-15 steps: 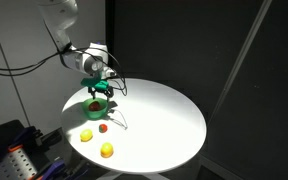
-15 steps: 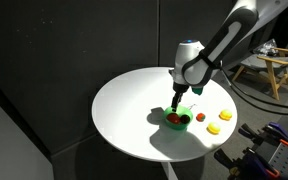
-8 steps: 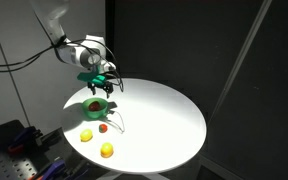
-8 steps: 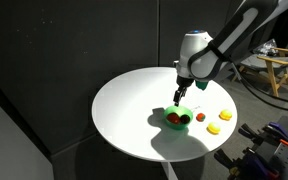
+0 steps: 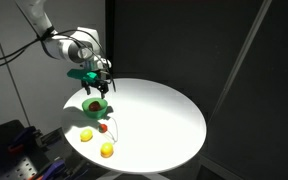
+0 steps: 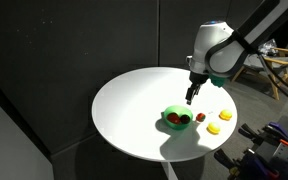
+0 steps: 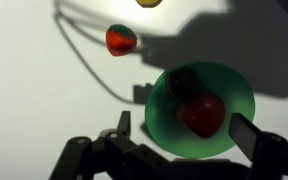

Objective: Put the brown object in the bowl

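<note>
Arm (image 6: pixel 269 22) bent, gripper (image 6: pixel 192 97) pointing down w/ fingers (image 7: pixel 121 122) apart

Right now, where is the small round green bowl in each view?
In an exterior view: small round green bowl near round white table's left edge.
In an exterior view: bowl slightly right of picture centre.
Wrist view: bowl lower right.
Shared landmark: small red piece beside it.

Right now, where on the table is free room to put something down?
The wide part of the white table between the green bowl and the opposite rim is bare. Crowded: the rim side of the bowl, where the small red piece and two yellow balls lie close together.
</note>
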`<state>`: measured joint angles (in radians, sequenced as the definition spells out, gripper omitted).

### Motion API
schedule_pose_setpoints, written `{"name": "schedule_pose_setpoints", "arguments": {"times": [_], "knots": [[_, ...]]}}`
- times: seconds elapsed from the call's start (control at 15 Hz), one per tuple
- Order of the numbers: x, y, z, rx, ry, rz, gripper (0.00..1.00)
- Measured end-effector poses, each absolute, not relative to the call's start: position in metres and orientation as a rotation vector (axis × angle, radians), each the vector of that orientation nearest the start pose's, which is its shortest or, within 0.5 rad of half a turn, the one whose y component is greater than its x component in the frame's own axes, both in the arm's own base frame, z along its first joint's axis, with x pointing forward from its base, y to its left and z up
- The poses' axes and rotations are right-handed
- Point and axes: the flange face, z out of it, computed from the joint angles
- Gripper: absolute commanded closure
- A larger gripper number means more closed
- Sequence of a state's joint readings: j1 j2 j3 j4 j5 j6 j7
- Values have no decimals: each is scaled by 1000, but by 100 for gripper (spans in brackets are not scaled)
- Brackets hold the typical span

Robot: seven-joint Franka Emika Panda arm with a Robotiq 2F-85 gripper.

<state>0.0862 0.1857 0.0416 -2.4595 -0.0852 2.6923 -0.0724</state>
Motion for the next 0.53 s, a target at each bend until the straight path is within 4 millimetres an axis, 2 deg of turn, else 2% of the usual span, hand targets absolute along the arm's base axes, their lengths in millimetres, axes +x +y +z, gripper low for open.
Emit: {"name": "schedule_pose_setpoints", "arguments": {"times": [0.27,0.53], "knots": [[460,65,243,-3128,-415,-47,0],[446,65,264,-3119,-397,-90,0]]}}
